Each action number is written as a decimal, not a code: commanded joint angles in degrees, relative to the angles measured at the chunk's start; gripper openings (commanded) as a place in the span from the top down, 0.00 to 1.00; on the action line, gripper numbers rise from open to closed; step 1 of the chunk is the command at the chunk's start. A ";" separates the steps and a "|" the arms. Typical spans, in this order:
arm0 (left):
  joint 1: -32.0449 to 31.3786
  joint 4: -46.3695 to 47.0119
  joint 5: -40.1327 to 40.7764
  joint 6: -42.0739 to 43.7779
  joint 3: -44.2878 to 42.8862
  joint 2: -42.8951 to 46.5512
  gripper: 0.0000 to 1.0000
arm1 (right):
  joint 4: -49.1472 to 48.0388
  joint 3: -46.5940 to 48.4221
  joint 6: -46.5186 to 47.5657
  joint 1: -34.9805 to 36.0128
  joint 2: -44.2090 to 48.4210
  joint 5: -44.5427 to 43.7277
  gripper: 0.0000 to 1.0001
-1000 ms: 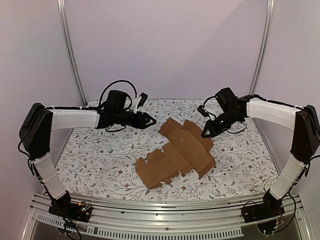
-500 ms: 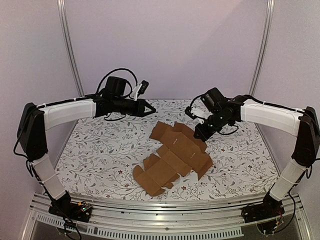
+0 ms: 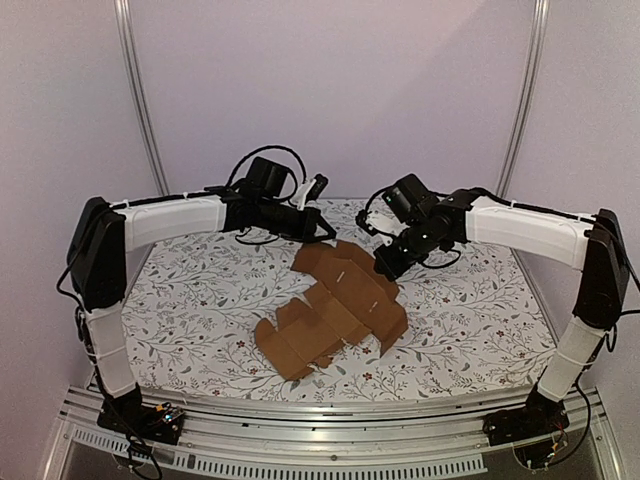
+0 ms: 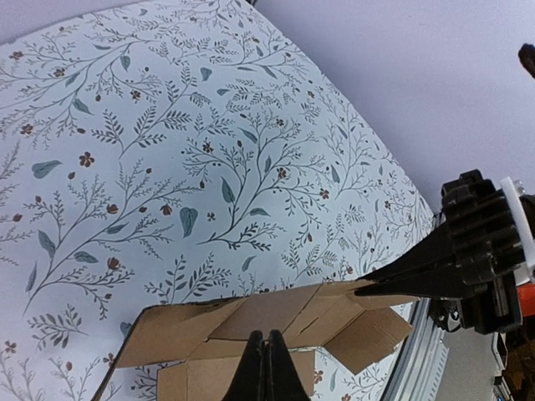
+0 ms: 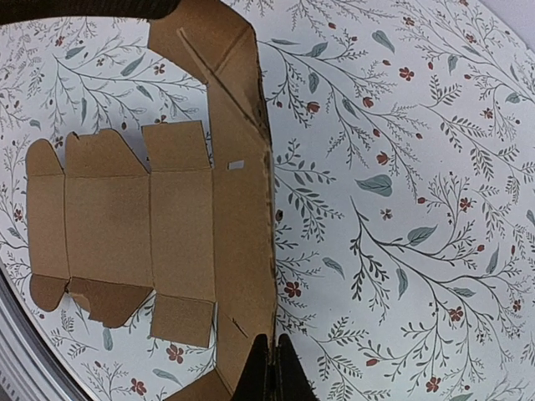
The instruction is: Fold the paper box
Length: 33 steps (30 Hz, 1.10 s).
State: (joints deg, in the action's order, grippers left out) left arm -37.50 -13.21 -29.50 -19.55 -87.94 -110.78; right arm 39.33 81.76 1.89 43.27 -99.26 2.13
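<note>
The paper box (image 3: 340, 300) lies unfolded on the floral worktop (image 3: 190, 300), a brown cross-shaped cardboard sheet with its flaps and tabs spread out. One long end points toward the arm bases and the other toward the back wall.

The left pincer (image 3: 328, 236) hangs just above the sheet's far-left corner with its fingers pressed together and nothing between them. In its wrist view, the joined fingertips (image 4: 267, 372) point down at the cardboard (image 4: 251, 322).

The right pincer (image 3: 380, 270) is also pressed together and holds the cardboard. Its tip sits at the sheet's far-right edge. Its wrist view (image 5: 269, 372) shows that long edge panel (image 5: 242, 209) tilted up slightly. The left wrist view shows this tip (image 4: 364, 288) meeting the cardboard's rim.
</note>
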 commanded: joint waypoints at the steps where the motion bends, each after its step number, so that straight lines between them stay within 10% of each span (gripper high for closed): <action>1: -1.01 -4.21 2.05 0.69 -3.61 -3.24 1.00 | -0.34 1.85 -1.62 0.68 -1.84 -0.86 1.00; 33: -6.58 -3.57 -1.89 0.09 -8.32 -8.06 1.00 | -0.74 2.90 -6.61 1.82 -2.02 -2.79 1.00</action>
State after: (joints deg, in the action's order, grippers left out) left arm -42.35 -17.67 -30.35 -18.85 -94.32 -116.42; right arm 39.40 84.05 -3.68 44.03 -100.86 -0.10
